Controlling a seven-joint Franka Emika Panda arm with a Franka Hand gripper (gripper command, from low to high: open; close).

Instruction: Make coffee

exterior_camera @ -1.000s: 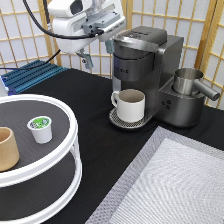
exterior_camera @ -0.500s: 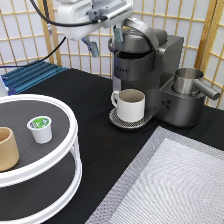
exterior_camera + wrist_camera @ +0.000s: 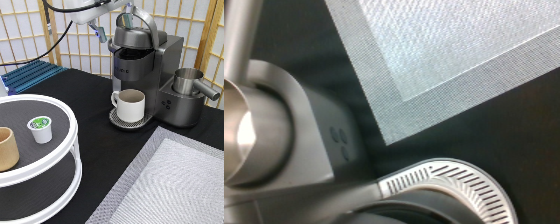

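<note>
Your gripper [image 3: 114,22] is at the coffee machine's [image 3: 145,75] raised lid handle [image 3: 142,22]; its jaws are open. The coffee [image 3: 40,129] sits on the round tray [image 3: 70,131] near the desk's left edge. A slipped handle could drop the lid.

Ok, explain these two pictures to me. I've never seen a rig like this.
This is a robot arm working at a black table. Its task is making coffee.

The exterior view comes from a fixed camera looking down across the table. The wrist view comes from a camera on the arm's hand. It is so close that it shows only part of the coffee machine and the grey mat.

The gripper, the arm's two-finger hand, is at the exterior view's top, by the machine's raised lid handle. It is open and holds nothing.

A mug stands under the machine's spout. On the white round stand sit the pod and a tan cup.
</note>
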